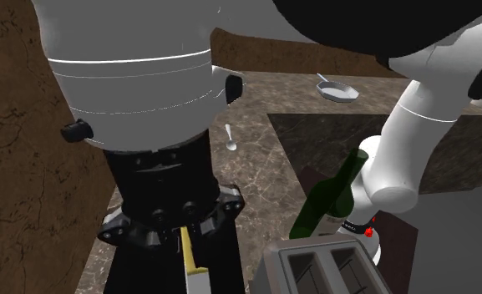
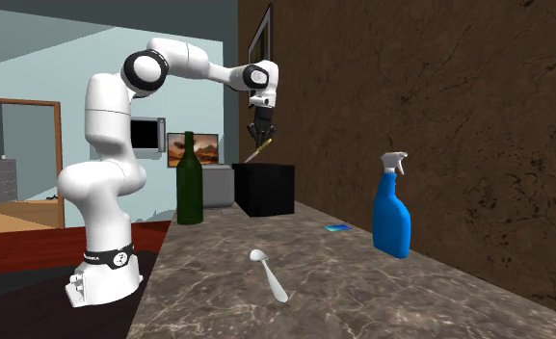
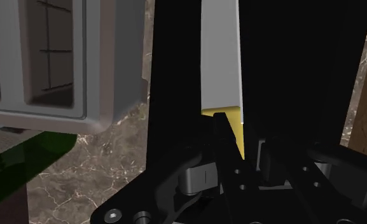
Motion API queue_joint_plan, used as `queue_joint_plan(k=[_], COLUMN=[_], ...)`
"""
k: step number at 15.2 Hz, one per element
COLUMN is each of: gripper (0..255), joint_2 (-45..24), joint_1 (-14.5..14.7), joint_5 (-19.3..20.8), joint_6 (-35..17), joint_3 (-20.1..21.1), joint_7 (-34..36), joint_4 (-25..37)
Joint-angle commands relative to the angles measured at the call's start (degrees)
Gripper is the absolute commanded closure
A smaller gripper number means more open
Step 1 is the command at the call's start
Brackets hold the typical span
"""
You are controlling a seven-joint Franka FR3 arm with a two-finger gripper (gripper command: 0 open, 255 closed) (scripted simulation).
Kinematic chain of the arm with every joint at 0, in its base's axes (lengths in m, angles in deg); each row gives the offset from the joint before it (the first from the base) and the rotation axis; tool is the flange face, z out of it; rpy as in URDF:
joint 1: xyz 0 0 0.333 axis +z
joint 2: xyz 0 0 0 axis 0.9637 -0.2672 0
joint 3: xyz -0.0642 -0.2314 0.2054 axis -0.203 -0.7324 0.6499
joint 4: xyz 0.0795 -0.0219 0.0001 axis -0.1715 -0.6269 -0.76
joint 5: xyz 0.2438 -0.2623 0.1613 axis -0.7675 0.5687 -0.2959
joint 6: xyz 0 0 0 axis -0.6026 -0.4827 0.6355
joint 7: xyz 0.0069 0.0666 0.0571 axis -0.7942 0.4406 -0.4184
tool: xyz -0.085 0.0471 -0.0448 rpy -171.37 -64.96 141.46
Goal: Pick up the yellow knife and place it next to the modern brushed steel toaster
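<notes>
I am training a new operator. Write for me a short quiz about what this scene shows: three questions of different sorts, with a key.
1. True or false: the tool holds the knife in the air, above the counter.
2. Multiple choice: the bottle standing beside the toaster is A) green, B) red, C) white.
3. Short answer: which utensil lies on the counter near the spray bottle?

Key: 1 true; 2 A; 3 the spoon.
</notes>
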Motion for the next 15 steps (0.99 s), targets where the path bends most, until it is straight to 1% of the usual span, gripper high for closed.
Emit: queue_joint_plan(k=[1, 5, 9, 12, 15], gripper=[255, 255, 255, 255, 255], joint_2=[0.2, -1.02, -3.83, -6.97, -10.85], joint_1=[1.38, 4.67, 8.81, 12.77, 17.75], joint_5=[-0.17, 0.78, 3.17, 5.98, 9.52], joint_6=[-0.56, -1.7, -2.65, -3.09, -3.13], joint_3=[1.24, 4.0, 6.7, 8.41, 9.47], joint_7=[2.64, 8.58, 15.28, 20.74, 26.36], joint_4=[-0.26, 0.43, 2.31, 4.58, 7.69])
